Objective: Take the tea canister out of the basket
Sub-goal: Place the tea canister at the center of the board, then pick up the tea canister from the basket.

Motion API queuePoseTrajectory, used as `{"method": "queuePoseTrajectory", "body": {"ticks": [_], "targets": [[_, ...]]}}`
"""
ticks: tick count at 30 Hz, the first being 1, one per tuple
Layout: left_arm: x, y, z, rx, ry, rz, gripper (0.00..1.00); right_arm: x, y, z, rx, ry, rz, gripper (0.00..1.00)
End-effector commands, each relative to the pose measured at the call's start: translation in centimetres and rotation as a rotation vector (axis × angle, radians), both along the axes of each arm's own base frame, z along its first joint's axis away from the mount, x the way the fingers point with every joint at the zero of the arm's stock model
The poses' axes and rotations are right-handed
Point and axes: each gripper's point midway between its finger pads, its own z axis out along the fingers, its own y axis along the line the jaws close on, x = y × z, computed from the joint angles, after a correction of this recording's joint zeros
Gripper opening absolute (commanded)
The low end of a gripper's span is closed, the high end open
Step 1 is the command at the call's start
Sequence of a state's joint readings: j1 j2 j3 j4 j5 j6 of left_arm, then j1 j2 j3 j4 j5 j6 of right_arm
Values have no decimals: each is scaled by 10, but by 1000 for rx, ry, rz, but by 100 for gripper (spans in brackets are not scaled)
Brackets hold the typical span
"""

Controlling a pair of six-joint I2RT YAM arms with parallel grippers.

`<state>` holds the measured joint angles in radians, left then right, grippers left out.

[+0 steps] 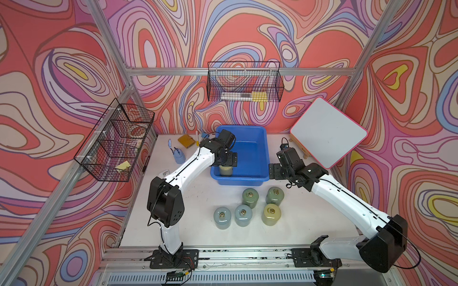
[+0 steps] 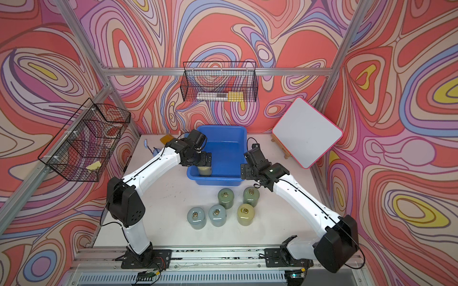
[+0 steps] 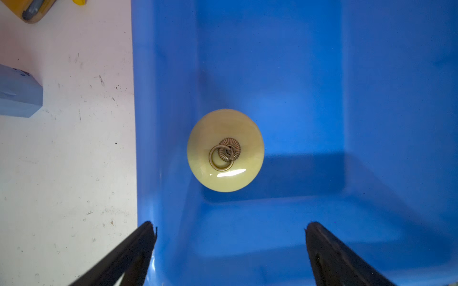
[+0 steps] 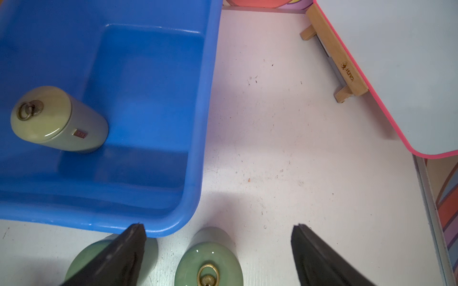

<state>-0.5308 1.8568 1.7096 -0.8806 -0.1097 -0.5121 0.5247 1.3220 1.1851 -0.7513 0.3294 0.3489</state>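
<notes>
Upright in smooth blue plastic basket, glossy cylindrical tea canister.

The basket is a plain, solid bright blue. The tea canister inside it is glossy pale yellow-green, and its lid bears a brass-coloured ring on a ribbed rosette. On the white, dark-flecked table are two grey-blue canisters, two sage-green canisters and one yellow-green canister. The walls carry swirling bands of coral red, pink, lilac, blue, cream and yellow. The wire baskets are black mesh. The whiteboard is white with a hot-pink edge and a pale wooden stand. The left arm and right arm are white with black joints.
</notes>
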Motion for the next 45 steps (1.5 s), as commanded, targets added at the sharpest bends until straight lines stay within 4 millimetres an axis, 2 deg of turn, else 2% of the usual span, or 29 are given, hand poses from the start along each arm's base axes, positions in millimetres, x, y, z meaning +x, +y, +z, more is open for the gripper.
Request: {"method": "queuePoseTrajectory", "body": {"ticks": [1,11,23,29,38,45], "targets": [[3,3,-8,39,9,64,99,9,-1,7,22,-45,7,94],[19,-6,-46,30,58,170,99,12,-3,-4,37,-22,6,94],[34,-10,-74,44,71,233,99,8,-5,-11,48,-6,10,94],[44,-17,-79,50,68,194,99,7,-7,-10,51,-6,4,94],[61,-27,-71,46,21,117,99,9,-6,-13,53,6,2,94],[63,-38,-75,9,51,56,97,10,-6,-13,45,7,-1,94]]}}
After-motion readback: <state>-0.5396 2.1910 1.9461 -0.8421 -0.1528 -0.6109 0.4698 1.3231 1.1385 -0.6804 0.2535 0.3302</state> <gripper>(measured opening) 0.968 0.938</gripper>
